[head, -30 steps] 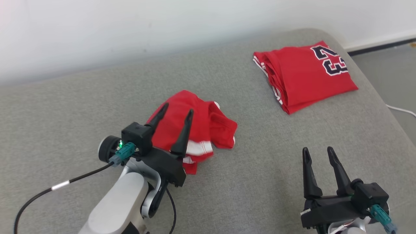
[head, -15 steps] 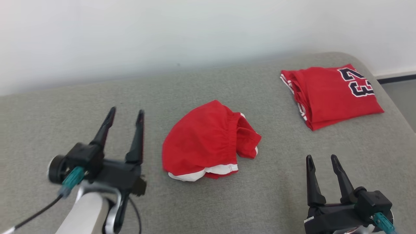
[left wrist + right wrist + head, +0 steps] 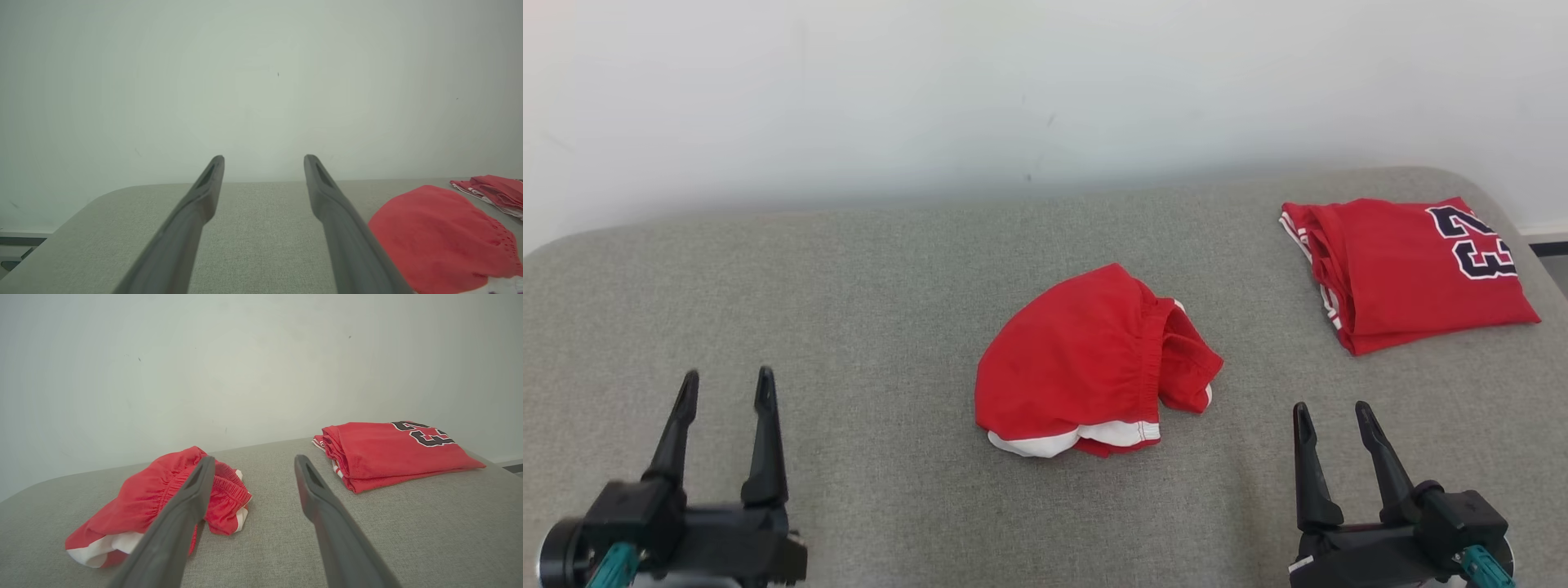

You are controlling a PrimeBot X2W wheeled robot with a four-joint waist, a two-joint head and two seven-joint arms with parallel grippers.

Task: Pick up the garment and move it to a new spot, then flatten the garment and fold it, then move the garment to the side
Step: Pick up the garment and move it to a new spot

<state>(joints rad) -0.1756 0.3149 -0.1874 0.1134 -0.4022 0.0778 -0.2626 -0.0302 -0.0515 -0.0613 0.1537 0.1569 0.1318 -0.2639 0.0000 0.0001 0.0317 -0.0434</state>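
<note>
Head view is giving you the whole layout. At the far left, your left tool (image 3: 727, 376) is sitting high over the grey padded surface (image 3: 849, 310), its two dark fingers standing wide apart and gripping nothing, with bare grey fabric showing between them. In the left wrist view those fingers are pointing at the far edge of the surface and the pale wall (image 3: 1013, 98), and the red cloth is lying off to their right.

Moving rightward, the garment (image 3: 1078, 367), a pair of red shorts with white trim, is lying crumpled in a mound near the middle of the surface. Its elastic waistband is bunching along the right side and a white hem is peeking out at the near edge. It is resting well apart from both tools.

Further right, your right tool (image 3: 1331, 407) is sitting at the lower right, released and empty, its fingers spread. In the right wrist view they are pointing between the two red pieces.

At the far right, the folded jersey (image 3: 1405, 269), red with dark numerals, is lying flat near the back right corner, apart from the garment.
</note>
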